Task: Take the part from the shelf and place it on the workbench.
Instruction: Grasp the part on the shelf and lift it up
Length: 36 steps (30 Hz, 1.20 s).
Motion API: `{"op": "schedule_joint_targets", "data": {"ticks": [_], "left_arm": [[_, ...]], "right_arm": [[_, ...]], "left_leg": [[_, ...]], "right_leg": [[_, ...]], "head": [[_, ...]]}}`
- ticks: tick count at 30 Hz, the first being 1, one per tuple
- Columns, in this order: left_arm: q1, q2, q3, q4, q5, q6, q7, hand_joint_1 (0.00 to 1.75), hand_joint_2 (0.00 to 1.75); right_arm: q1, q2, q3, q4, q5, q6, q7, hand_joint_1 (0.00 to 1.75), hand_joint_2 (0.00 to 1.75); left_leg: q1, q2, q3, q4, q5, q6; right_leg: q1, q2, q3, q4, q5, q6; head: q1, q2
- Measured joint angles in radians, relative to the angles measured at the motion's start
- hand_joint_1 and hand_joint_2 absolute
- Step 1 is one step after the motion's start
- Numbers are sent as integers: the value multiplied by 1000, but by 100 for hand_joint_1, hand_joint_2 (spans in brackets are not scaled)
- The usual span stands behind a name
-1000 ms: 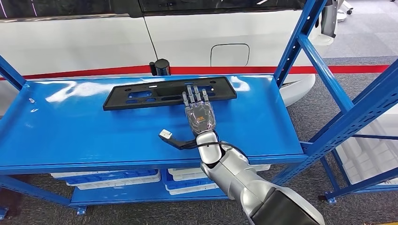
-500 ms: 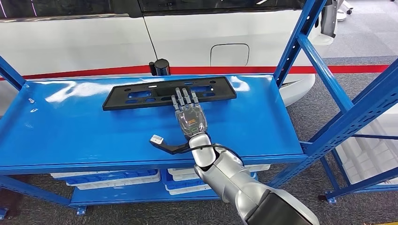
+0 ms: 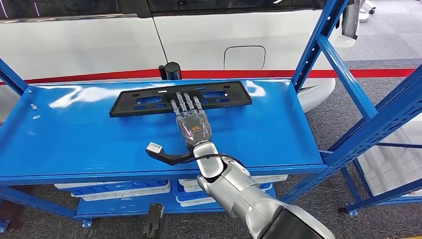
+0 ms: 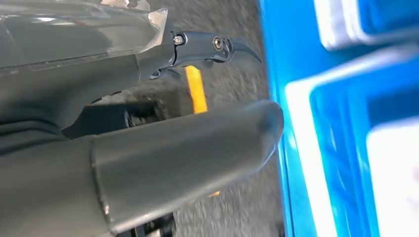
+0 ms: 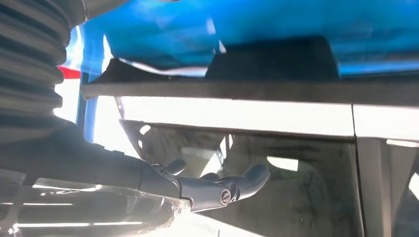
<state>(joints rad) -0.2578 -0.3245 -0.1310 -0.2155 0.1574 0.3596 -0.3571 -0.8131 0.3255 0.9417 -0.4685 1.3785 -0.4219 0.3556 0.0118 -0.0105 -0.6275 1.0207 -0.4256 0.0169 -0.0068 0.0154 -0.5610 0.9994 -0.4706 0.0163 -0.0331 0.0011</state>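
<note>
Part [image 3: 179,99], one long flat black plate with holes in it, lies on the top blue shelf [image 3: 64,139], in the upper middle of the head view. One right hand [image 3: 191,123] is stretched flat over the shelf, with its fingers [image 3: 182,103] straight and apart, their tips on or just over the near edge of the part. It holds nothing, so it is open, and its wrist camera sticks out to the left. The left hand [image 4: 148,163] hangs low beside the blue shelf frame, with grey floor behind it; its thick thumb is close to the camera and I cannot tell if that hand is open or closed. I think the step now is reaching for the part, and the grab is not yet done. The next move, as I see it, calls for the right hand to get its fingers over the part and its thumb under or against the near edge, then squeeze and lift. The part is thin and lies flat, so it may be hard to get under, and it could tip because it is so long. Below, in the lower middle of the frame, sit some blue and white bins [image 3: 119,188], at least three. Behind the shelf stands one white car [image 3: 209,40] with a red barrier belt in front of it
</note>
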Motion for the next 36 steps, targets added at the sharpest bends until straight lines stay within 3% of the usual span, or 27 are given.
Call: {"op": "schedule_joint_targets", "data": {"ticks": [4, 6, 8, 10, 11, 12, 14, 15, 16, 17, 21, 23, 25, 26, 27, 28, 30, 31, 32, 36], "left_arm": [[13, 8, -32, 0, -3, -55, -30, 0, 0], [28, 12, -47, 0, -6, -72, -46, 0, 0], [48, 17, -60, 0, -9, -84, -65, 0, 0], [66, 23, -69, 0, -7, -89, -79, 0, 0], [72, 26, -73, 1, -4, -89, -83, 0, 0], [76, 28, -76, 1, -1, -88, -83, 0, 0], [79, 31, -82, 1, 4, -85, -79, 0, 0], [79, 32, -84, 1, 7, -83, -74, 0, 0], [79, 33, -86, 1, 10, -81, -70, 0, 0], [79, 34, -87, 1, 11, -79, -66, 0, 0], [78, 36, -89, 1, 15, -70, -57, 0, 0], [78, 36, -89, 1, 17, -66, -56, 0, 0], [80, 38, -89, 1, 19, -64, -55, 0, 0], [81, 39, -89, 1, 19, -63, -53, 0, 0], [82, 41, -90, 1, 19, -63, -51, 0, 0], [82, 41, -90, 1, 19, -62, -49, 0, 0], [83, 43, -91, 1, 19, -60, -47, 0, 0], [83, 43, -91, 1, 20, -59, -47, 0, 0], [83, 44, -92, 1, 21, -58, -46, 0, 0], [86, 45, -99, 1, 25, -52, -46, 0, 0]], "right_arm": [[-4, -1, -39, 9, 47, -11, 12, 0, 175], [-7, -3, -63, 12, 71, -12, 19, 0, 175], [-9, -6, -89, 15, 96, -12, 24, 0, 175], [-5, -9, -115, 18, 117, -12, 22, 0, 175], [-2, -11, -127, 19, 126, -12, 20, 0, 175], [2, -11, -138, 21, 134, -12, 16, 0, 175], [5, -8, -160, 21, 147, -12, 4, 0, 175], [5, -5, -170, 21, 151, -12, -3, 0, 175], [4, -3, -181, 21, 152, -12, -10, 0, 175], [5, -2, -191, 22, 153, -12, -15, 0, 175], [6, 0, -213, 22, 154, -12, -30, 0, 175], [6, 0, -219, 21, 155, -12, -35, 0, 175], [10, 0, -222, 21, 155, -12, -36, 0, 175], [13, 0, -223, 21, 155, -12, -37, 0, 175], [16, 0, -224, 21, 155, -12, -38, 0, 175], [18, 0, -226, 21, 155, -12, -39, 0, 175], [19, 0, -228, 21, 155, -12, -42, 0, 175], [18, 0, -229, 21, 155, -12, -44, 0, 175], [18, 0, -231, 21, 155, -12, -45, 0, 175], [18, 0, -234, 20, 154, -13, -49, 0, 175]], "left_leg": [[-2, 1, 4, -8, -1, 12], [2, 4, 17, -26, 4, 22], [6, 7, 27, -37, 6, 28], [7, 8, 29, -37, 2, 29], [8, 7, 30, -37, 0, 27], [9, 6, 32, -37, -3, 23], [13, 4, 40, -34, -11, 11], [12, 3, 43, -32, -17, 2], [11, 3, 44, -29, -22, -6], [10, 3, 45, -27, -26, -12], [18, 6, 44, -11, -44, -30], [19, 8, 0, 82, -89, -35], [19, 8, -81, 226, -140, -35], [18, 8, -114, 270, -144, -34], [18, 8, -130, 278, -127, -30], [17, 8, -124, 242, -90, -25], [12, 8, -70, 105, -7, -11], [8, 8, -42, 48, 13, -5], [4, 8, -23, 14, 19, -1], [1, 6, -2, -14, 11, 11]], "right_leg": [[-4, 0, 0, -3, -3, 8], [-5, -2, -14, 25, -18, 12], [-6, -5, -68, 132, -62, 9], [-10, -5, -142, 263, -104, 11], [-13, -5, -162, 290, -105, 17], [-16, -6, -162, 277, -91, 26], [-25, -11, -106, 148, -30, 49], [-26, -14, -72, 81, -4, 55], [-26, -16, -48, 33, 13, 53], [-25, -17, -36, 10, 20, 47], [-21, -11, -26, 9, 14, 12], [-21, -11, -15, 8, 8, -2], [-16, -11, -6, 8, 0, -13], [-12, -10, -2, 8, -4, -18], [-9, -9, 4, 8, -9, -21], [-7, -7, 12, 8, -15, -22], [-4, -3, 28, 7, -28, -18], [-1, -2, 34, 7, -34, -13], [0, -1, 37, 6, -38, -9], [-4, -5, 36, 9, -52, 11]], "head": [[-1, 0], [1, 0], [6, 0], [9, 0], [9, 0], [10, 0], [11, 0], [12, 0], [12, 0], [12, 0], [7, 0], [2, 0], [-3, 0], [-3, 0], [-3, 0], [-4, 0], [-3, 0], [-4, 0], [-3, 0], [-3, 0]]}}
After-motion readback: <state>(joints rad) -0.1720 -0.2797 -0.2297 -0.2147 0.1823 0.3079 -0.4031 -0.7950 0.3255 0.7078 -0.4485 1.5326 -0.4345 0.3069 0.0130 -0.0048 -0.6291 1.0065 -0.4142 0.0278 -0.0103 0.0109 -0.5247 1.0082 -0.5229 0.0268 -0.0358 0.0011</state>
